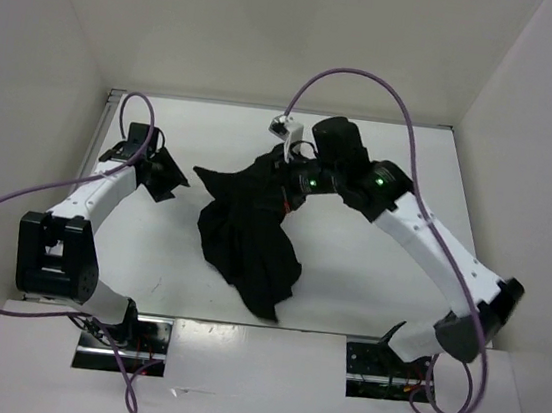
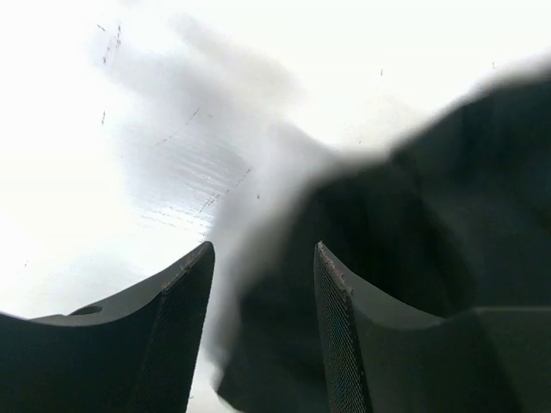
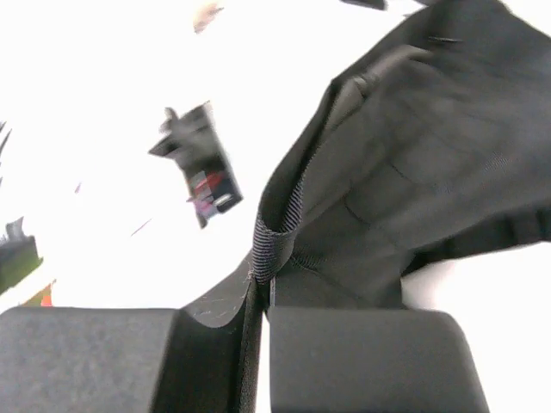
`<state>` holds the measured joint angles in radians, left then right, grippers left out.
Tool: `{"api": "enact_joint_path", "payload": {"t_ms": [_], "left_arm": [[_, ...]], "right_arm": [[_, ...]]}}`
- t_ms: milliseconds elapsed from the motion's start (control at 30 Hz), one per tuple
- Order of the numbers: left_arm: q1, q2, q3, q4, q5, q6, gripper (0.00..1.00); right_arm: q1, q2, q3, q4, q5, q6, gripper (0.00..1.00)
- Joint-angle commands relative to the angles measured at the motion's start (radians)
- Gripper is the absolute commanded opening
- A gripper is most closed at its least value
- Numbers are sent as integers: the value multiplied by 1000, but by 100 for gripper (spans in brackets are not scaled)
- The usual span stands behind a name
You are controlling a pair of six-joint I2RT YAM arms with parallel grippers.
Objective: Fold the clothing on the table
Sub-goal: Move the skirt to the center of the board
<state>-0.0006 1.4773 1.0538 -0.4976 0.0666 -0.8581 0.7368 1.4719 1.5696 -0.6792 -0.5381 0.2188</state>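
Note:
The clothing [image 1: 247, 233], a black skirt, hangs bunched from my right gripper over the middle of the white table [image 1: 369, 268]. Its upper end is drawn up toward the back. My right gripper [image 1: 291, 180] is at that raised end. In the right wrist view it [image 3: 263, 288] is shut on the skirt's ribbed waistband edge [image 3: 275, 245], and the rest of the fabric [image 3: 413, 172] hangs away to the right. My left gripper [image 1: 166, 183] is open just left of the skirt's left corner. In the left wrist view its fingers [image 2: 263, 249] stand apart, with blurred dark fabric [image 2: 448, 189] beyond and between them.
White walls enclose the table on the left, back and right. Purple cables [image 1: 372, 82] loop above both arms. The arm bases stand at the near edge [image 1: 58, 260]. Bare tabletop [image 2: 129, 172] lies left of the skirt.

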Motion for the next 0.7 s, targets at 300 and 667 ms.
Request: {"api": "enact_joint_path", "payload": {"t_ms": [300,667], "left_arm": [[24,8,-2,47,44,44,58],[24,17,-43,56,56,33,58]], "right_arm": [[34,-367,138,-85,285,4,0],[-379,33,55,-172,423,-2,0]]}}
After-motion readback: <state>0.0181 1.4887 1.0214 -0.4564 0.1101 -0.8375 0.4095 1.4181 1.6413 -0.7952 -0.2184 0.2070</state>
